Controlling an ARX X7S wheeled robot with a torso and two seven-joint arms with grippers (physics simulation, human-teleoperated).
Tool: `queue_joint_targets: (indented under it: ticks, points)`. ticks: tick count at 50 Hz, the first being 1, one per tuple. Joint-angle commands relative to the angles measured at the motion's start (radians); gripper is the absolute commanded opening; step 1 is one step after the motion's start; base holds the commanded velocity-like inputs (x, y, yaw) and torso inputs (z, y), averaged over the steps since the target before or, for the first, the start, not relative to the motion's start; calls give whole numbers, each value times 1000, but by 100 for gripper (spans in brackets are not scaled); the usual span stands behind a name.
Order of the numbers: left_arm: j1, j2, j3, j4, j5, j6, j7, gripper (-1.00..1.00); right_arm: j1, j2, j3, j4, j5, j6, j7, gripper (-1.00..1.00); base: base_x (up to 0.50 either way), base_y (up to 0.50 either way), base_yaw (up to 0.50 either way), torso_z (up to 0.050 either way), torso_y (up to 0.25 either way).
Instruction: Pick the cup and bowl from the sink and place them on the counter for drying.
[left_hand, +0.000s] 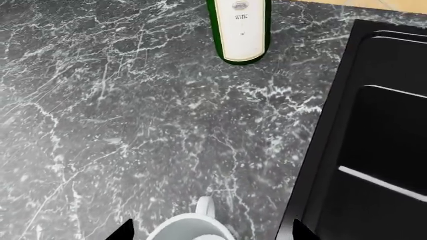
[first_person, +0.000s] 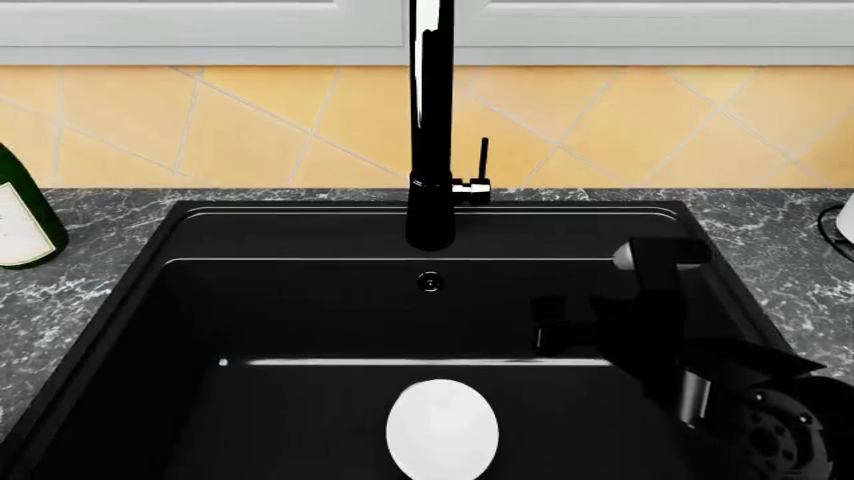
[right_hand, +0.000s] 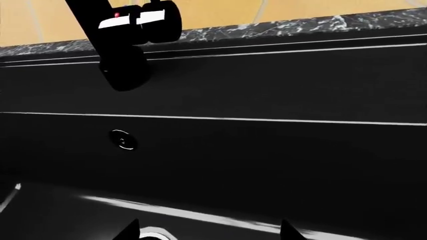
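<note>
Left wrist view: we see the marbled worktop (left_hand: 120, 125) filling most of the picture, with a green wine bottle (left_hand: 239, 30) bearing a white label standing on it, and the black rim of the sink (left_hand: 373, 135) along one side. At the picture's edge the two dark tips of the left claw (left_hand: 210, 232) stand wide apart, and between them sits a white rounded object (left_hand: 193, 227) over the worktop; we take it for the cup, though too little shows to be sure, and we cannot tell whether the tips touch it. Head view: we look down into the sink (first_person: 187, 300), its tall black faucet (first_person: 430, 130) rising at the back wall and a small round overflow fitting (first_person: 429, 282) just below it. The bowl (first_person: 442, 428) lies on the sink floor as a white oval, near the front middle. The right arm (first_person: 667, 330) reaches into the basin from the right side; its claw is dark against the dark wall and we cannot tell its state here. The wine bottle (first_person: 20, 215) stands on the worktop (first_person: 94, 290) left of the sink. Right wrist view: we face the sink's back wall (right_hand: 267, 150), with the faucet base (right_hand: 123, 60) and the overflow fitting (right_hand: 121, 140). The tips of the right claw (right_hand: 210, 232) stand well apart with nothing between them; a pale curved edge (right_hand: 157, 232) shows near one tip, too small to name.
</note>
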Motion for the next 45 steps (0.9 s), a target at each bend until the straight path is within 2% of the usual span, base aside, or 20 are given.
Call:
queue_joint_targets:
  ticks: [1,3,5,8,12,17,22,27,39,45]
  points:
    - [-154,-129,132,16,-73,73,20,100,11,1,-5,0,4,5,2,100,0,0,0,0,0]
    - [-210,-164,204,17,-82,101,44,100,15,2,-4,0,6,7,2,100,0,0,0,0,0]
    - [-324,-182,319,25,-93,121,52,100,15,1,0,2,8,4,3,100,0,0,0,0,0]
    - [-609,-101,491,1,-138,37,-23,100,10,0,-1,0,10,4,3,100,0,0,0,0,0]
    - [-783,-13,589,-19,-155,-39,-80,100,20,1,0,1,17,12,5,100,0,0,0,0,0]
    - [-881,89,647,-52,-113,-71,-86,100,19,2,1,-6,23,14,6,100,0,0,0,0,0]
    - [-954,149,657,-61,-59,-99,-50,100,12,4,9,-8,29,9,5,100,0,0,0,0,0]
    - [-1013,220,716,-65,-65,-117,-75,100,10,4,5,-7,29,5,2,100,0,0,0,0,0]
    - [-1025,368,735,-92,39,-136,79,100,35,-1,3,5,57,50,13,100,0,0,0,0,0]
    - [-991,411,744,-85,10,-103,87,100,54,-10,17,23,93,110,44,100,0,0,0,0,0]
